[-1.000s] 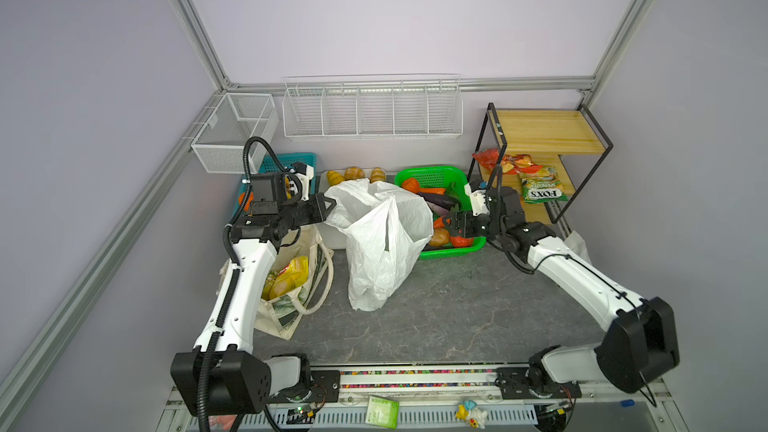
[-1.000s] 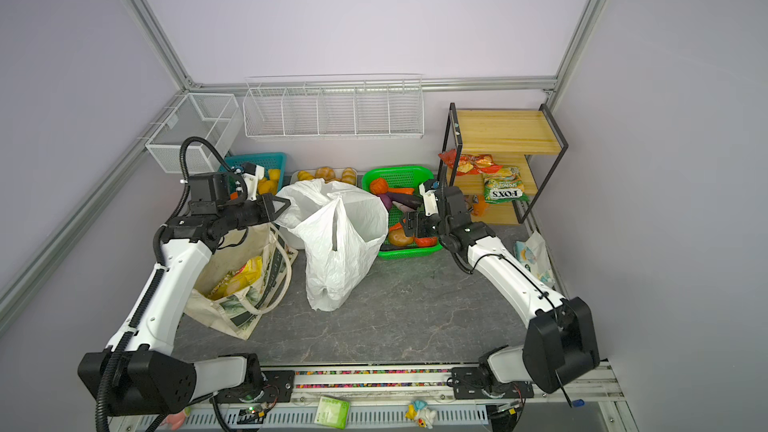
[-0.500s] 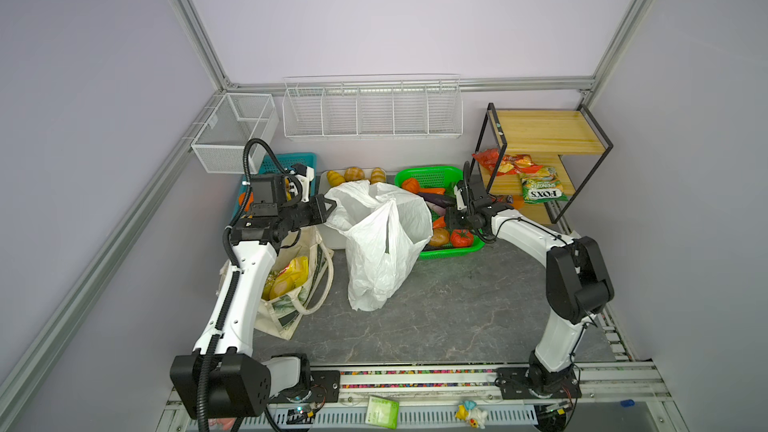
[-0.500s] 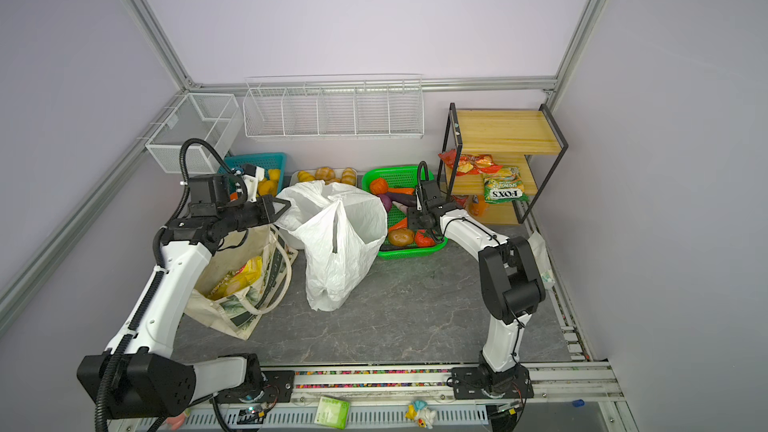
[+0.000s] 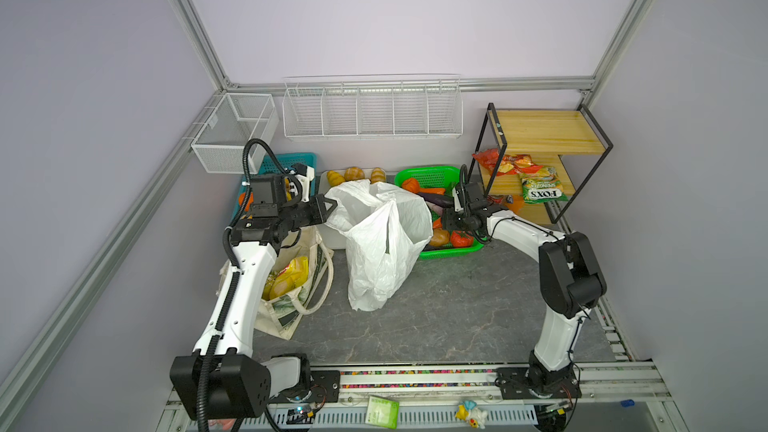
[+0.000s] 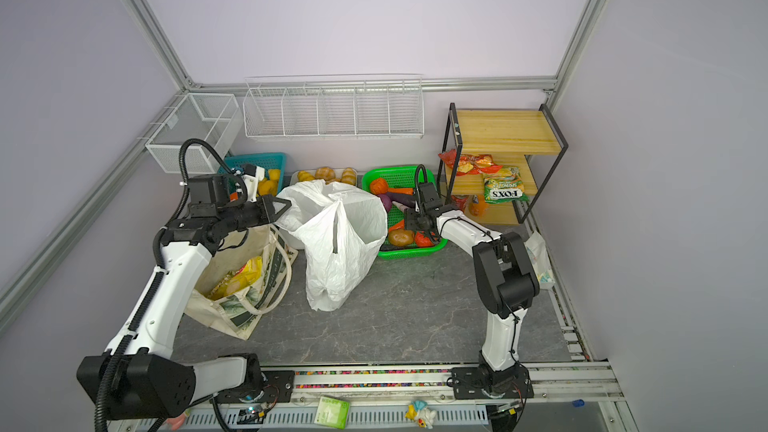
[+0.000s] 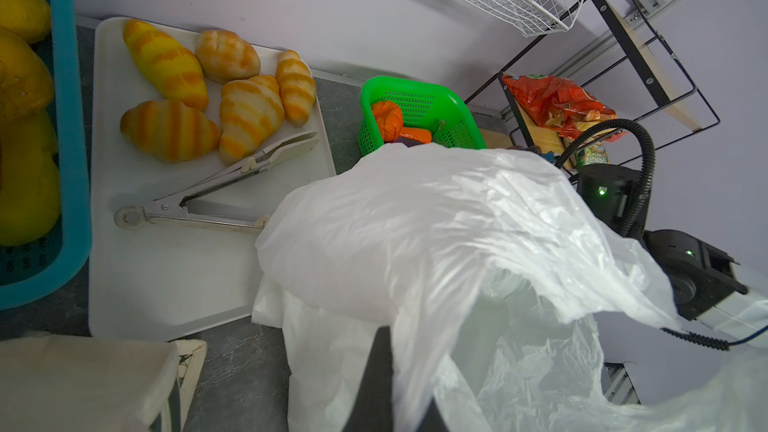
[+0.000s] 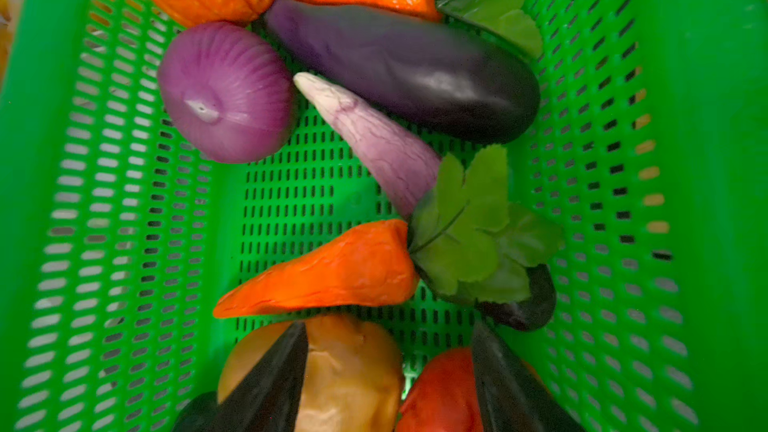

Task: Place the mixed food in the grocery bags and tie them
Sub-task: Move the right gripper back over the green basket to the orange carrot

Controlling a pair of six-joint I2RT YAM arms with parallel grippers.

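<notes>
Potato (image 8: 353,367) and tomato (image 8: 440,392) sit side by side in the green basket (image 8: 665,201) at the tabletop's back edge, so imo the empty, spread right hand (image 8: 390,328) should centre on one while left hand (image 5: 329,204) pinches the white plastic bag (image 5: 382,251) open.

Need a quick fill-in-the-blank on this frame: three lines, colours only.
1. The left end effector is shut on the ___ plastic bag.
2. The right end effector hangs open over the ___ basket.
3. The tote holds ___ snack packets.
Missing: white, green, yellow.
</notes>
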